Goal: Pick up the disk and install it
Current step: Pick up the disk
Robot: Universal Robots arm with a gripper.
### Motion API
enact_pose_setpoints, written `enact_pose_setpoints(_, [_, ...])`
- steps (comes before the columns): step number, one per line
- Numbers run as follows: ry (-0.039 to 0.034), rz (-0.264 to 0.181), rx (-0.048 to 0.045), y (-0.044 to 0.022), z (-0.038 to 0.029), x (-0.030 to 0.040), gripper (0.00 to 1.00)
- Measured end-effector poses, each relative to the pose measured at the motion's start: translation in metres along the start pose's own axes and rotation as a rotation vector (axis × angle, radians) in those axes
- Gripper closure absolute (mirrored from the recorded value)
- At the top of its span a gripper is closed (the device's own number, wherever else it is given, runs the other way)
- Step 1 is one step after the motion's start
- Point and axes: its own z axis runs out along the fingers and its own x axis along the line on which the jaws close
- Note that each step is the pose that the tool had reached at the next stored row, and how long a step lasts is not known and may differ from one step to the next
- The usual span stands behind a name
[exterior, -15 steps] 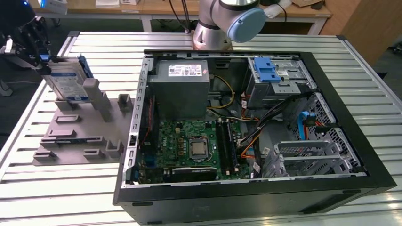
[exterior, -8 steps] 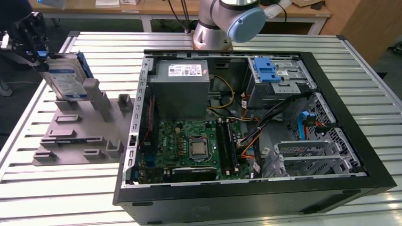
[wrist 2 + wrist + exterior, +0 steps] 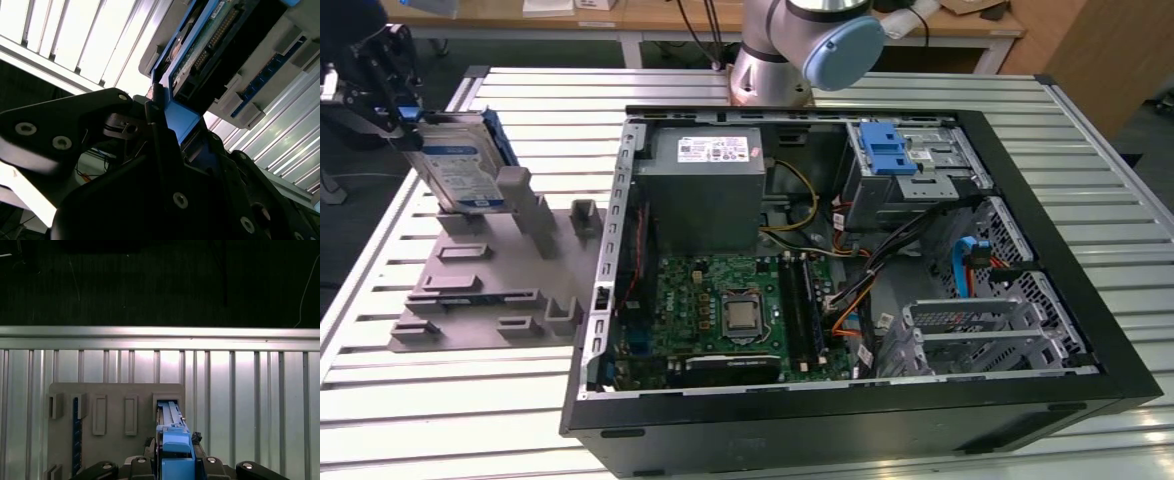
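In the exterior view, the gripper [image 3: 398, 112] is seen at the far left of the slatted metal table [image 3: 454, 410], pressed together on the blue end tab of the disk [image 3: 460, 165]. The disk is held on edge, slightly tilted, with its white-and-blue label turned toward the camera. Its lower end is met by the posts of a grey holder plate [image 3: 494, 290] that lies on the table. Whether the disk is seated in its slot or just raised from it cannot be told. In the second wrist view, the blue tab [image 3: 177, 117] is shown pinched between the black fingers [image 3: 155, 125], and the disk's circuit-board side [image 3: 200, 55] is seen beyond them. In the first wrist view, the disk is seen edge-on, its tab [image 3: 177, 450] clamped in the gripper [image 3: 176, 462] and its far end at a slot of the holder plate [image 3: 115, 392]. The open computer case [image 3: 854, 430] lies well apart from the disk, toward the exterior view's right. Inside the case, a grey drive cage [image 3: 927, 175] with a blue latch [image 3: 886, 150], a power-supply box [image 3: 707, 185] and a green motherboard [image 3: 720, 320] are visible.
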Motion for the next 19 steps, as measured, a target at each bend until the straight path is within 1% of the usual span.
enact_pose_setpoints(4, [0.0001, 0.000, -0.0001, 0.0000, -0.0004, 0.0000, 0.64])
enact_pose_setpoints(8, [0.0001, 0.000, -0.0001, 0.0001, -0.0029, -0.0001, 0.64])
enact_pose_setpoints(19, [0.0000, 0.000, 0.0000, 0.0004, -0.0181, -0.0003, 0.64])
